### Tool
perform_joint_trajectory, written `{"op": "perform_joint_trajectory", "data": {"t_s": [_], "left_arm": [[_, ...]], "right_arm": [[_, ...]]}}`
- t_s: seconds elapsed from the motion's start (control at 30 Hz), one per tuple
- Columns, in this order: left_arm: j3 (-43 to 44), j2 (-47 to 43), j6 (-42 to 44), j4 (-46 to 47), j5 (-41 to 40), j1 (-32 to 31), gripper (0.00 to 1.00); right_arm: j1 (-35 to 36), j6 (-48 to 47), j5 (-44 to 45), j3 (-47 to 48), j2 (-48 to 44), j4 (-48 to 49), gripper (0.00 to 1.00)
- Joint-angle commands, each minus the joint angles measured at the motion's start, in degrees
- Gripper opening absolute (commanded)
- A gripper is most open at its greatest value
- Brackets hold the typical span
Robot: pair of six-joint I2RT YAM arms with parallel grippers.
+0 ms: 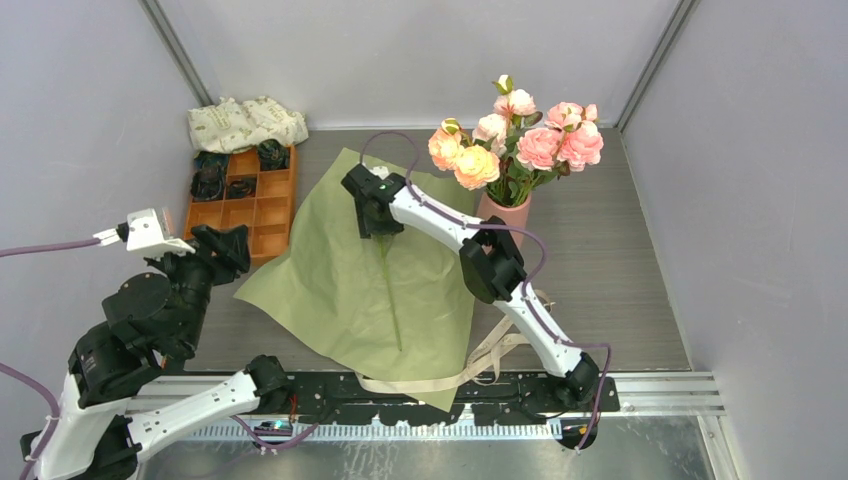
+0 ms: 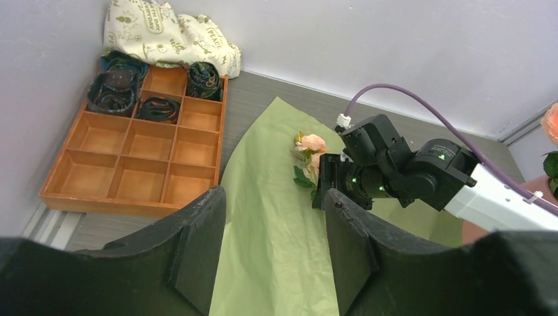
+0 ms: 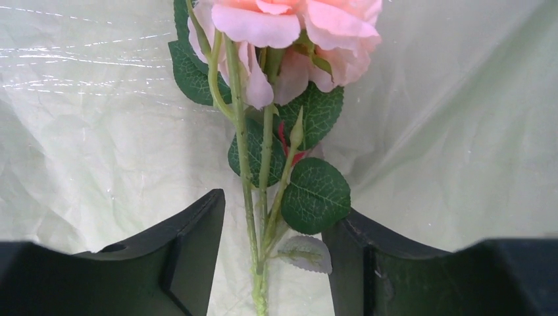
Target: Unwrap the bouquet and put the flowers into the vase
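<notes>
Far left: left end effector hangs above the table, over the near corner of the tray. Fingers spread, nothing between them. In its wrist view the gap frames the paper's left edge.

Tray: orange, gridded, against the left wall. Dark bundles sit in its far compartments; the near ones are bare. Cloth, cream and printed, is heaped just behind the tray in the corner.

Centre: paper, olive-green, lies opened flat on the table, creased, one corner pointing away. One flower lies on it, bloom toward the far end, its thin stem running down the sheet toward the arm bases.

Right end effector is down over that flower, just below the bloom. Wrist view: fingers spread, one on each side of the stem, stem and leaves in the gap; I cannot tell if either finger touches it.

Ribbon, beige, lies loose at the paper's near right corner.

Right of centre: vase, salmon-pink, stands upright just off the paper's right edge. Flowers, pink and peach, stand in it, fanned above the mouth.
</notes>
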Motion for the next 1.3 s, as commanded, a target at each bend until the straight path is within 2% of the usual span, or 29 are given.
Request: {"op": "perform_joint_trajectory", "data": {"t_s": [0.0,0.2,0.47,0.53,0.57,0.8,1.07,1.27], "left_arm": [[-0.1,1.1,0.6,2.7,0.0,-0.2,0.57],[-0.3,0.5,0.5,3.0,0.2,-0.2,0.57],[-0.6,-0.1,0.6,2.9,-0.1,-0.1,0.57],[-0.6,-0.3,0.6,2.9,-0.2,-0.2,0.57],[-0.5,-0.4,0.6,2.9,-0.2,-0.2,0.57],[-0.5,-0.7,0.4,2.6,-0.2,-0.1,0.57],[-0.6,-0.5,-0.1,2.5,0.1,-0.2,0.57],[-0.9,-0.2,-0.5,2.6,0.6,-0.2,0.57]], "right_arm": [[-0.3,0.2,-1.6,3.5,1.8,0.9,0.59],[-0.3,0.4,-2.4,4.4,3.5,1.1,0.49],[-0.4,0.8,-2.3,3.2,1.6,1.9,0.15],[0.0,0.8,-2.2,2.5,0.1,2.3,0.03],[0.3,0.8,-1.9,2.2,-0.9,2.3,0.01],[4.8,-1.2,2.6,-0.9,-10.7,2.4,0.01],[13.2,-4.7,13.5,-7.3,-26.4,3.0,0.01],[20.2,-9.7,25.1,-11.3,-39.1,5.5,0.01]]}}
